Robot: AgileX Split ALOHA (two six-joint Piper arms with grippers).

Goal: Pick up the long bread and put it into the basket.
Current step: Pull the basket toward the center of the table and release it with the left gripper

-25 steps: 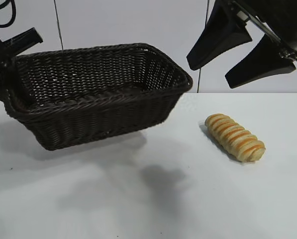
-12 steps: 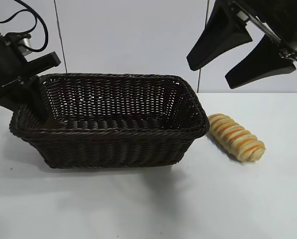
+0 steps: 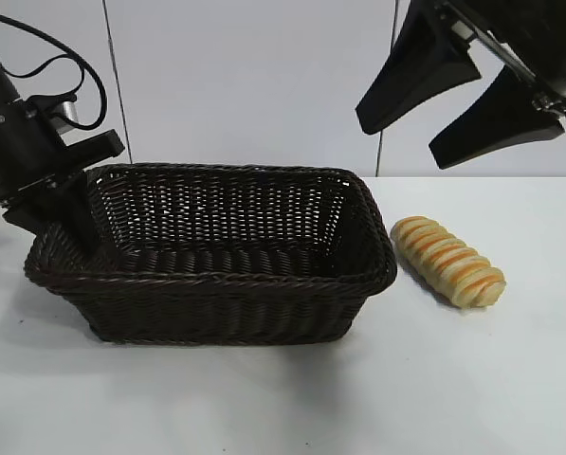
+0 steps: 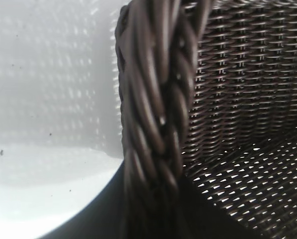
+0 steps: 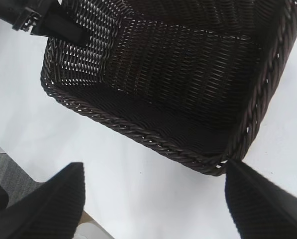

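- The basket [image 3: 216, 275] is dark brown wicker, tightly woven in fine horizontal rows, with a thicker braided rim.
- The long bread [image 3: 448, 261] is golden tan, crossed by ridged bands with orange-brown stripes.
- The table [image 3: 434, 379] is plain white.
- The right end effector [image 3: 458, 90] and the left end effector [image 3: 60, 204] are both matte black.
- The wall [image 3: 245, 85] behind is pale grey-white with thin dark vertical seams.
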